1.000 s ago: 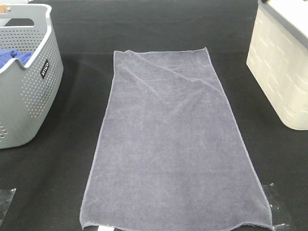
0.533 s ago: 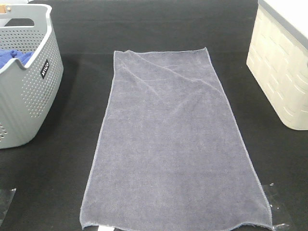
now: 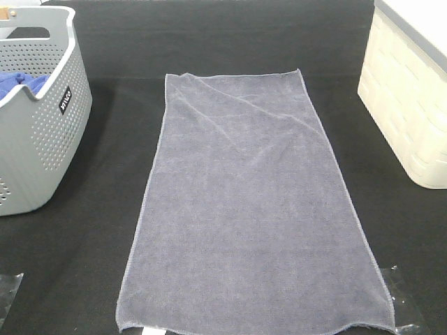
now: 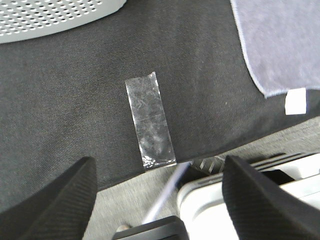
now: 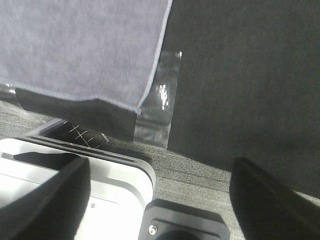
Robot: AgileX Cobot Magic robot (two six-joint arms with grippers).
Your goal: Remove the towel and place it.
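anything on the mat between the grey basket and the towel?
No. In the exterior high view only bare black mat shows between the grey basket and the towel; the tape strip sits nearer the front edge.

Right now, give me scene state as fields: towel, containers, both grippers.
towel: towel spread flat on black table, between the two containers
left container: grey perforated basket, blue cloth inside
right container: cream bin
left gripper: left gripper open, empty, off the towel
right gripper: right gripper open, empty, near towel corner
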